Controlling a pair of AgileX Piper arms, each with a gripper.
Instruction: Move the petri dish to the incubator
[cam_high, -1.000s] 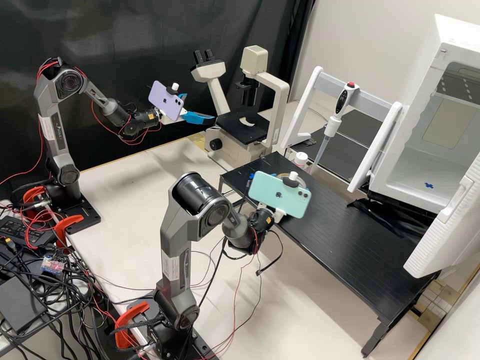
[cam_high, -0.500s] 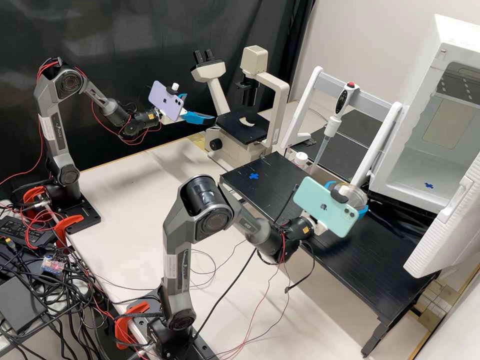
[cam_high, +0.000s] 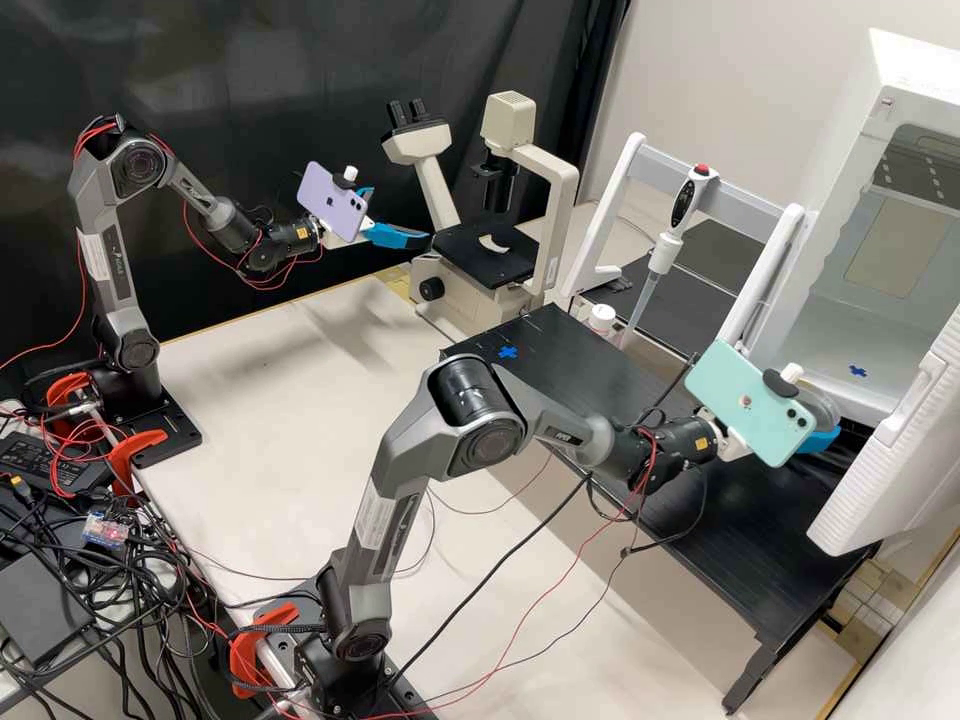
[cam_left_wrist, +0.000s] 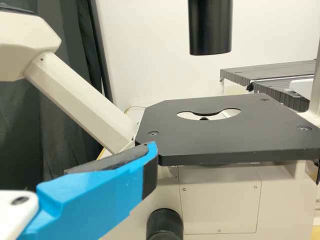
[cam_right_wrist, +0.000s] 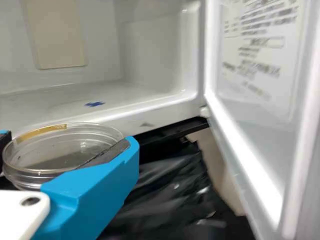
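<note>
In the high view, my right pincer (cam_high: 818, 440) is narrowed on the petri dish (cam_high: 826, 408), above the far part of the black stand (cam_high: 590, 375), close in front of the incubator (cam_high: 905, 85). The incubator's door (cam_high: 890, 450) hangs open, and a blue mark (cam_high: 858, 370) lies on the floor inside. My left pincer (cam_high: 399, 214) stands wide with nothing between its tips, beside the cream microscope (cam_high: 560, 210). A pipette (cam_high: 682, 215) rests upright on a white rack (cam_high: 605, 220)

In my left wrist view, one blue finger (cam_left_wrist: 85, 200) reaches alongside the microscope's black stage (cam_left_wrist: 225, 132), the focus knob (cam_left_wrist: 165, 225) near its tip

In my right wrist view, I have the clear dish between my fingers, a dark pad (cam_right_wrist: 107, 152) against its side and a yellowish strip (cam_right_wrist: 41, 132) along its rim. It sits outside the incubator's open mouth, roughly level, with crumpled black sheeting (cam_right_wrist: 170, 195) beside and below it
</note>
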